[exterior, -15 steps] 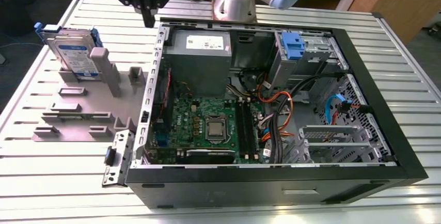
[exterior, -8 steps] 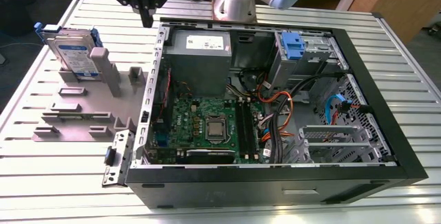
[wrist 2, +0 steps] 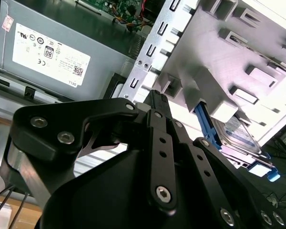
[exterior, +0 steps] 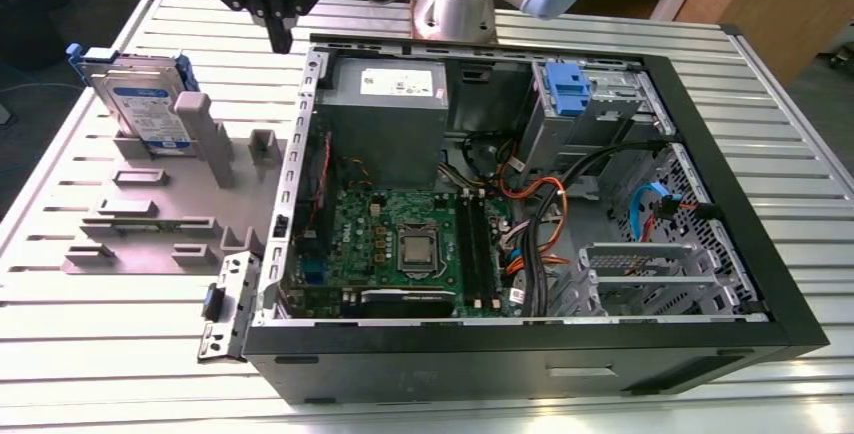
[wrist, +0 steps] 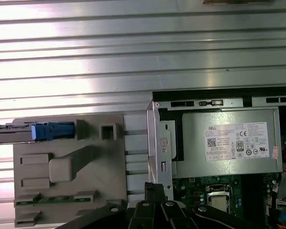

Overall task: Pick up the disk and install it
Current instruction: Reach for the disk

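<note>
Nearest in the exterior view, the open computer case [exterior: 534, 339] lies on its side on the ribbed metal table [exterior: 120, 354], its black wall toward the camera. Inside it, the green motherboard [exterior: 400, 244] faces up, with a tangle of orange and black cables [exterior: 534, 204] on the exterior view's right of it. Beside the case, on the exterior view's left, a grey holder [exterior: 147, 224] with several slots and posts rests on the table. At that holder's far end the disk [exterior: 140, 104] stands upright on its edge in a slot, label toward the camera and blue bracket around it. In the second wrist view the disk [wrist 2: 238, 136] sits beyond the holder's posts, and in the first wrist view it [wrist: 47, 131] appears edge-on. Farther back in the case sit the grey power supply [exterior: 384, 94] and a smaller blue clip [exterior: 567, 89] in the drive bay. Farthest, the gripper [exterior: 280, 39] hangs from the arm [exterior: 461, 4] above the gap between the holder and the case's far corner, well apart from the disk. Its black fingers come together at one narrow tip with nothing between them, as both wrist views show [wrist 2: 155, 98] [wrist: 155, 191].
</note>
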Robot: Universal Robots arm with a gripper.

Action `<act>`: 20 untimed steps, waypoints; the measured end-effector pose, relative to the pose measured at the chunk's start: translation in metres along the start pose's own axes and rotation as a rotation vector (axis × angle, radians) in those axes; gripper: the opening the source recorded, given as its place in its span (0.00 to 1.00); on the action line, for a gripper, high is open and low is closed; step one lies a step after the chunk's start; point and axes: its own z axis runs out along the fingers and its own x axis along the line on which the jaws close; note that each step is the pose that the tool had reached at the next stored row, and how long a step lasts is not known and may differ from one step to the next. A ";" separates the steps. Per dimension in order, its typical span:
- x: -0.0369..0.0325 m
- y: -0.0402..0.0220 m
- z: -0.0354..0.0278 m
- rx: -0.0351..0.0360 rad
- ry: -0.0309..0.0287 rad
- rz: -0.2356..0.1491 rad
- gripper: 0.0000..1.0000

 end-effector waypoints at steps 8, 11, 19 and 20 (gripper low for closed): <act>0.0089 0.0008 0.0009 -0.0002 -0.0001 0.000 0.11; 0.0141 0.0027 0.0012 0.0000 0.0000 0.000 0.11; 0.0274 0.0054 0.0019 -0.0001 -0.0001 0.000 0.11; 0.0284 0.0054 0.0019 -0.0001 0.0000 0.000 0.11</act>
